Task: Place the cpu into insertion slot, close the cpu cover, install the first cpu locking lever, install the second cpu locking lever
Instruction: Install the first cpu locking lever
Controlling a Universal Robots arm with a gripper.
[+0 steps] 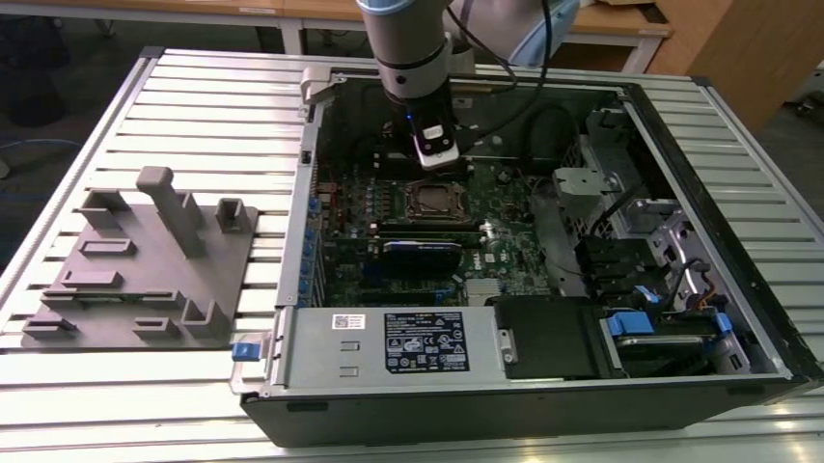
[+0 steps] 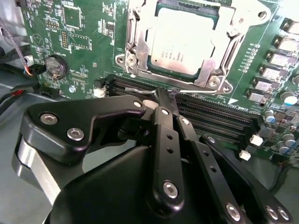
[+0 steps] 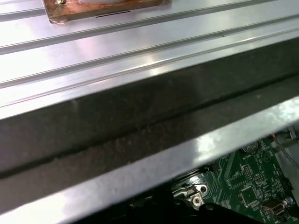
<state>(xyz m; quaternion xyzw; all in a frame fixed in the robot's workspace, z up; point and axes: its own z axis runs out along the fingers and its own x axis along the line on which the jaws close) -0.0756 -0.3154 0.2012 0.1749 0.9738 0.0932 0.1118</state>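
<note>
The ribbed aluminium table (image 1: 193, 106) bears an open black computer case (image 1: 541, 405). Inside it, the flat square silver-grey cpu (image 2: 187, 39) sits in the silvery-rimmed square insertion slot (image 1: 431, 200), with the thin silvery frame-plate cpu cover (image 2: 140, 44) down over it. My claw (image 2: 164, 95) is pressed together at the thin wire locking lever (image 2: 135, 88), though I cannot tell whether it grips the wire. In my judgement the lever wants steady downward pressure, kept clear of the long black memory slots (image 2: 219, 114).

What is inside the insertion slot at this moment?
In the second wrist view, the cpu lies flat in the insertion slot, pale metal top up, with the cpu cover framing its edges. The slot's floor beneath the chip is covered and cannot be seen.
</note>
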